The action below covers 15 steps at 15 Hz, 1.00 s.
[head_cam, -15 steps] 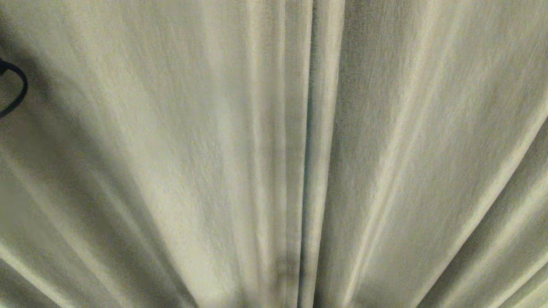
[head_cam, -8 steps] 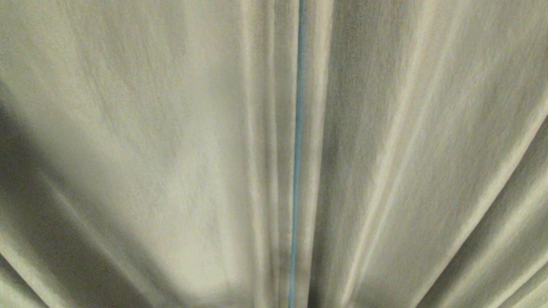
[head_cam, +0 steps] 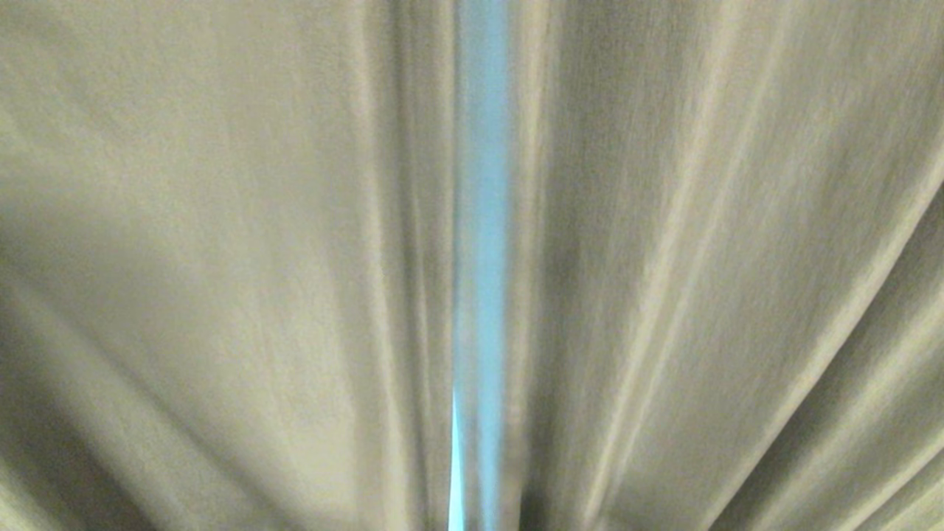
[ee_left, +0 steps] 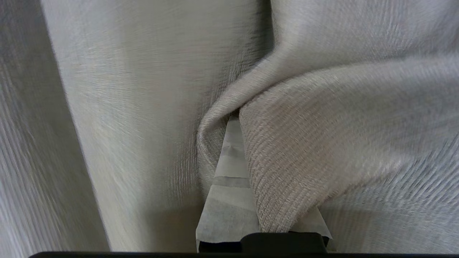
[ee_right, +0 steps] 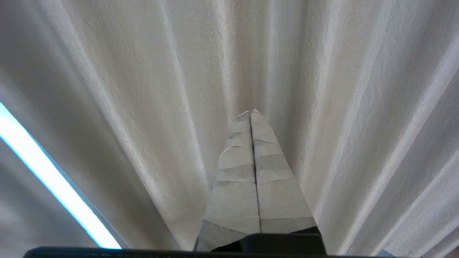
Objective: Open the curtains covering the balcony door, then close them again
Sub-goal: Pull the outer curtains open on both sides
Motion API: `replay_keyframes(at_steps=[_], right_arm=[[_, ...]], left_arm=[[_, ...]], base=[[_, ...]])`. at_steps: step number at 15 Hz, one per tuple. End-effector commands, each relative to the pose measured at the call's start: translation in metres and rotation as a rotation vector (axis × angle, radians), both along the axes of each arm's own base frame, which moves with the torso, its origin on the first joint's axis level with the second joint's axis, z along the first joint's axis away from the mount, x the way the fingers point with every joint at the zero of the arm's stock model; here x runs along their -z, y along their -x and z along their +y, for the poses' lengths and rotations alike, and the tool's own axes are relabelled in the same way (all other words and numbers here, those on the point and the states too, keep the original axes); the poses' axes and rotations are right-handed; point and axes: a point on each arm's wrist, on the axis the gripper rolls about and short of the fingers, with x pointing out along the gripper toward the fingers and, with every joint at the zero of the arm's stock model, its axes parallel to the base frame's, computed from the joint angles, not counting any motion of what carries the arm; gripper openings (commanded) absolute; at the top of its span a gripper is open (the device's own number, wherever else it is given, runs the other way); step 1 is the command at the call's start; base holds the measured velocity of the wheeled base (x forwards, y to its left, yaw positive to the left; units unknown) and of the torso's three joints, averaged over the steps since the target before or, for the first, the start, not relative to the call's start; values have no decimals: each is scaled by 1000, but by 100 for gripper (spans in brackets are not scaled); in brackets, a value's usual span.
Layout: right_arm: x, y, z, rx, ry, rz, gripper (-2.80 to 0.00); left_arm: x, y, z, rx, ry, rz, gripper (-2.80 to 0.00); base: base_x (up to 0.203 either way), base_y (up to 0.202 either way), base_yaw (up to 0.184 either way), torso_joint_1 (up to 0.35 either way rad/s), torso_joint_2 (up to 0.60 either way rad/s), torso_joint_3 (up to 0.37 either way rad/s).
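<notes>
Beige-grey pleated curtains fill the head view, and neither gripper shows there. Between the left drape and the right drape a narrow gap shows bright bluish light. The balcony door is hidden behind the fabric. In the left wrist view my left gripper is shut on a fold of the woven drape, which lies bunched between its taped fingers and covers one of them. In the right wrist view my right gripper is shut on nothing, its tip close to the pleated curtain.
A bright strip of light runs beside the drape's edge in the right wrist view. Fabric hangs close in front of every camera.
The thin dark line between the two drapes has widened into a bright strip as the left drape's edge slid left. The black cable loop at the far left has left the head view.
</notes>
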Motion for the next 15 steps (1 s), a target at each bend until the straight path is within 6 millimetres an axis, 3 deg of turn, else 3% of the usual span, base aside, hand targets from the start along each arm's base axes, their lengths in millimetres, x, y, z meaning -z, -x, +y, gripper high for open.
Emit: replay_keyframes(at_steps=[1, 6, 12, 15], right_arm=[[0, 0, 0, 0, -1, 1, -280], [0, 0, 0, 0, -1, 1, -280], [0, 0, 0, 0, -1, 1, -280], [0, 0, 0, 0, -1, 0, -280]], left_arm=[[19, -26, 45, -33, 35, 33, -280], [40, -28, 125, -104, 22, 56, -280], [61, 7, 207, -243, 63, 72, -280], [74, 23, 225, -281, 92, 88, -280]], base=[[0, 0, 0, 0, 0, 0], [0, 0, 0, 0, 0, 0], [0, 0, 0, 0, 0, 0], [0, 0, 0, 0, 0, 0]])
